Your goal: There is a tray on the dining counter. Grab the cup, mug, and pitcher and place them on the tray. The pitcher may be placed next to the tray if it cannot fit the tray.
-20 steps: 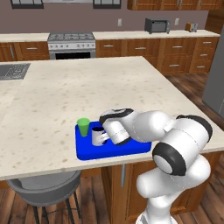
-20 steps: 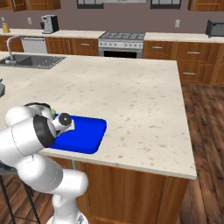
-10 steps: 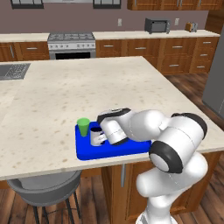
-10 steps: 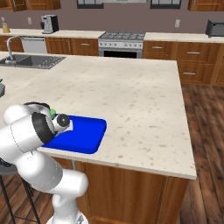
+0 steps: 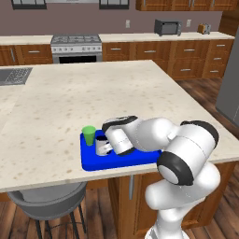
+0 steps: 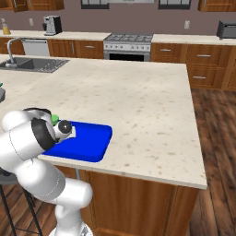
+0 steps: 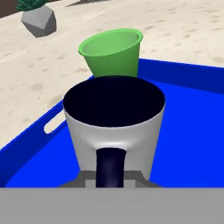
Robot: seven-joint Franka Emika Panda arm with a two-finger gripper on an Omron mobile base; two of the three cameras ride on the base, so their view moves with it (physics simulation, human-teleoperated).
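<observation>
- At the far left of the left base view a grey stool (image 5: 46, 205) stands below the edge of the dining counter (image 5: 70, 98), and a sink (image 5: 11, 75) is sunk into the counter's far left part
- The tray (image 5: 91, 161) lies flat near the front edge of the dining counter; in the right base view its bare blue surface (image 6: 87, 140) stretches to the right of the arm
- The cup (image 5: 88, 136) stands upright at the tray's left rear corner; in the hand view it (image 7: 113, 52) rises just behind the mug, very near it, though contact between the two cannot be told
- The mug (image 5: 101, 146) stands upright on the tray just right of the cup; the hand view shows its dark inside, pale outer wall (image 7: 114, 131) and dark handle turned toward the camera
- The gripper (image 5: 108, 148) reaches in from the right at mug height, its jaws closed tight on the mug's handle, which sits between the two tips in the hand view
- In the right base view the arm's elbow hides the mug, and only a sliver of the green cup (image 6: 55, 118) peeps out behind it
- A grey faceted planter (image 7: 39, 19) rests on the counter beyond the tray, well apart from it
- Far behind, a stove (image 5: 76, 46) and a microwave (image 5: 167, 27) sit along the back wall
</observation>
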